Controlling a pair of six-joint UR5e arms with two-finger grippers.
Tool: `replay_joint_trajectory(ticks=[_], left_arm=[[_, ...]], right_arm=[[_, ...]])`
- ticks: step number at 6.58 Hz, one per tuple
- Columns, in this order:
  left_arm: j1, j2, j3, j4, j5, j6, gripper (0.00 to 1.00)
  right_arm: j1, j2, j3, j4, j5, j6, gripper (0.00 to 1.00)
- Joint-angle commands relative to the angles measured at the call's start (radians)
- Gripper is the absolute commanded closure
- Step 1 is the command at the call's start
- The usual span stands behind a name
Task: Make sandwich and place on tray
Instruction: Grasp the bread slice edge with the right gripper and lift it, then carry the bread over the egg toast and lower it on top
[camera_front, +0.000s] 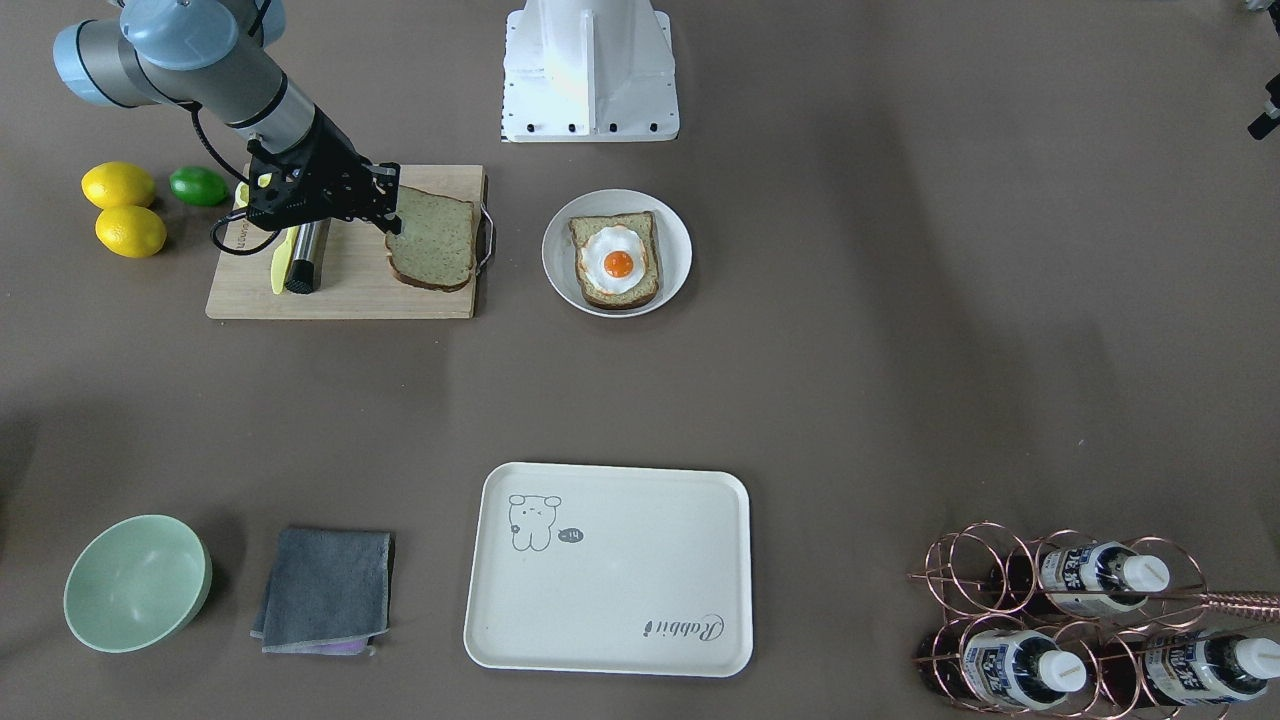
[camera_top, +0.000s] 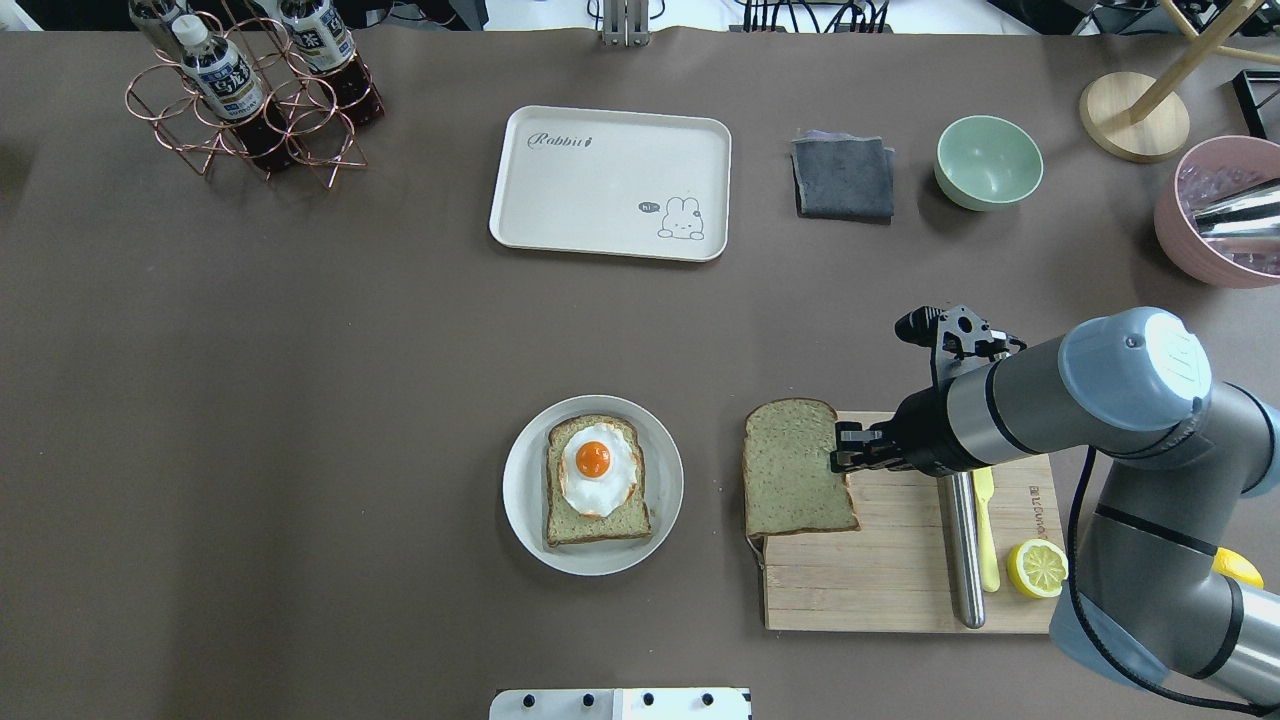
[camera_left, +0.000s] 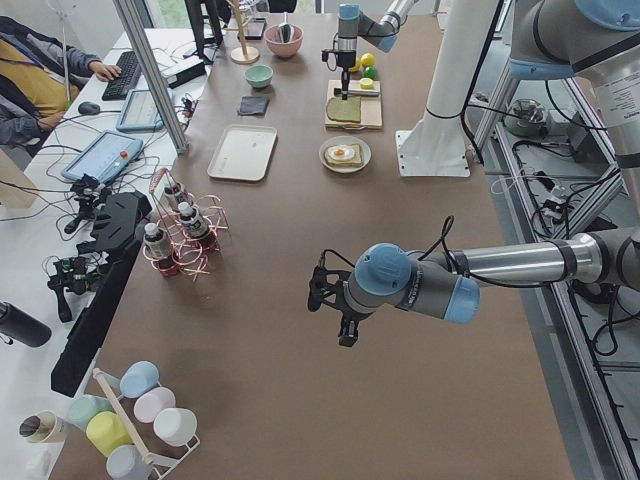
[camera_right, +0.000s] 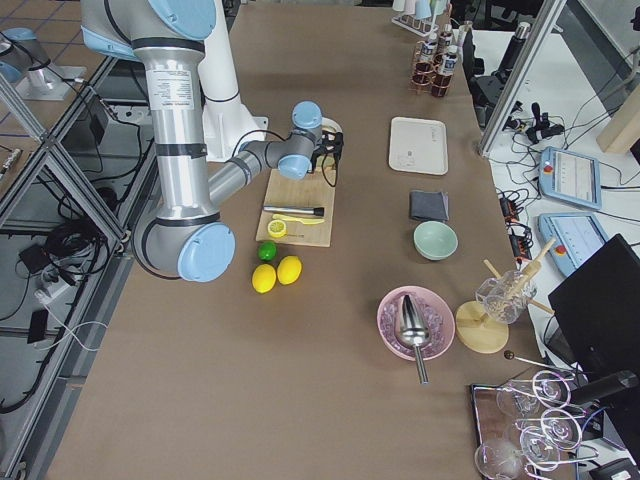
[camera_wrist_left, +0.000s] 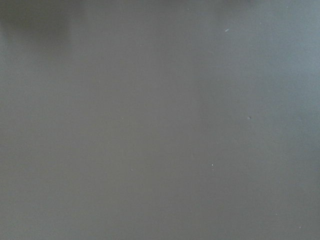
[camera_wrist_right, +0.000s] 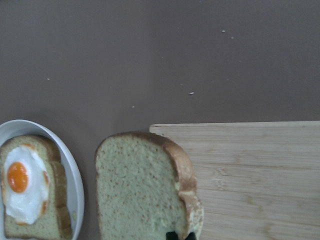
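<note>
One bread slice (camera_top: 795, 480) is held in the air over the left end of the wooden cutting board (camera_top: 900, 590). My right gripper (camera_top: 838, 460) is at its board-side crust, fingers closed on the edge; in the right wrist view the fingertips (camera_wrist_right: 172, 235) pinch the crust of this slice (camera_wrist_right: 137, 190). The second bread slice (camera_top: 600, 525) lies in a round white dish (camera_top: 518, 490) with the fried egg (camera_top: 596, 468) on top. The cream tray (camera_top: 610, 190) stands bare at the far side. My left gripper (camera_left: 332, 305) hovers over bare table, seen only from the side; I cannot tell its state.
A steel-handled knife (camera_top: 962, 550), a yellow tool and a lemon half (camera_top: 1037, 568) lie on the board. Lemons (camera_front: 120, 186) and a lime (camera_front: 198, 185) sit beside it. A grey cloth (camera_top: 843, 178), green bowl (camera_top: 988, 161) and bottle rack (camera_top: 250, 90) stand along the far edge.
</note>
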Motion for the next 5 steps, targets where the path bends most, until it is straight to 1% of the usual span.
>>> replay_joint_trajectory(ticks=[1,3,5], left_arm=[[0.000,-0.009,0.003,0.002,0.003,-0.002,0.02],[0.000,-0.011,0.001,0.002,0.006,0.000,0.02],[0.001,-0.021,0.007,0.003,0.010,-0.012,0.02]], right_arm=[[0.000,0.067,-0.002,0.009,0.003,0.051,1.00],[-0.049,0.169,-0.039,0.020,-0.007,0.143,1.00],[-0.106,0.266,-0.097,0.022,-0.026,0.177,1.00]])
